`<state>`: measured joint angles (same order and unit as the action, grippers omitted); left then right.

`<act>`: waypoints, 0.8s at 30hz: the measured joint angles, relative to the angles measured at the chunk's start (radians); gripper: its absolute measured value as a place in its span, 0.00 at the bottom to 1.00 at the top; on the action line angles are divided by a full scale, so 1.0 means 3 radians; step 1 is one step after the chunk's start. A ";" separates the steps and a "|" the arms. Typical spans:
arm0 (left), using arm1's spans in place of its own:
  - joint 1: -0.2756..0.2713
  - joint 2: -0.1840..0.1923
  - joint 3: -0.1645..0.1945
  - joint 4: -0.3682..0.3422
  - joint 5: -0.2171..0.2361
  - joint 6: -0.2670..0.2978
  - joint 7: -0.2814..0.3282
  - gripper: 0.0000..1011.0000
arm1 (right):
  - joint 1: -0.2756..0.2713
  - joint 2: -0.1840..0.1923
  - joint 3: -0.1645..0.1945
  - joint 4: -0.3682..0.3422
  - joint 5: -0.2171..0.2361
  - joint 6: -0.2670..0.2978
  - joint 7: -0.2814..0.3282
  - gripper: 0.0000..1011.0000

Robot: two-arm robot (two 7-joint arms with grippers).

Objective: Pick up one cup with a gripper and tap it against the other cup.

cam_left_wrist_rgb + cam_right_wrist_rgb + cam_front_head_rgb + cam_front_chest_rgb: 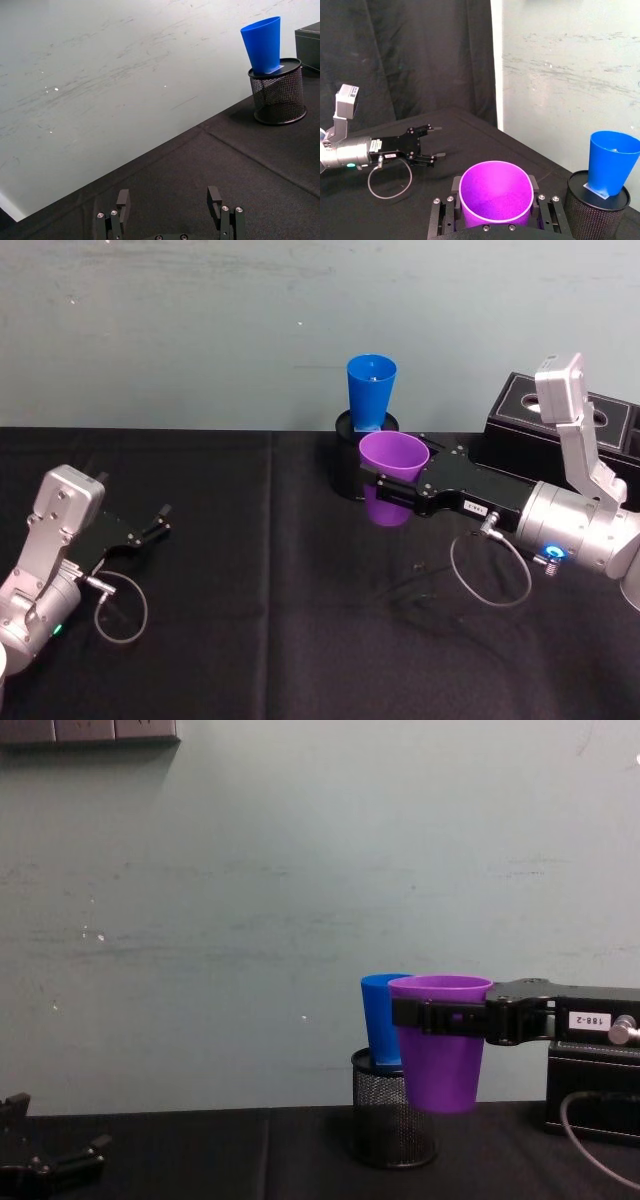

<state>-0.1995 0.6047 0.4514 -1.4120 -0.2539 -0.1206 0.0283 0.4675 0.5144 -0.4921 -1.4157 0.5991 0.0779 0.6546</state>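
Right of centre in the head view, the right gripper (395,490) reaches in from the right edge with its black fingers clamped on either side of the purple cup (395,453). It holds the cup upright, mouth up, clear of the black tablecloth (250,590). From the chest view the cup's base hangs well above the cloth, level with the upper part of the black mesh pen holder (385,1125).

Just behind it the blue cup (371,390) stands upright on top of that holder, near the wall. In the chest view the purple cup overlaps the blue one, but the right wrist view shows a gap between them, so they are close and not touching.

Over at the lower left of the head view the left gripper (160,525) lies low over the cloth, fingers spread and holding nothing. A black box (560,415) sits at the far right, by the wall.
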 joint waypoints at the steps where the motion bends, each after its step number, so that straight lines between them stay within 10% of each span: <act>1: 0.0000 0.0000 0.0000 0.0000 0.0000 0.0000 0.0000 1.00 | -0.0001 0.0000 0.0001 0.0001 -0.0001 -0.0001 0.0001 0.74; 24: 0.0000 0.0000 0.0000 0.0000 0.0000 0.0000 0.0000 1.00 | -0.0006 -0.0006 0.0008 0.0009 -0.0007 -0.0012 0.0006 0.74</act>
<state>-0.1995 0.6047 0.4513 -1.4120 -0.2539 -0.1206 0.0283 0.4655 0.5127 -0.4898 -1.4130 0.5969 0.0743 0.6563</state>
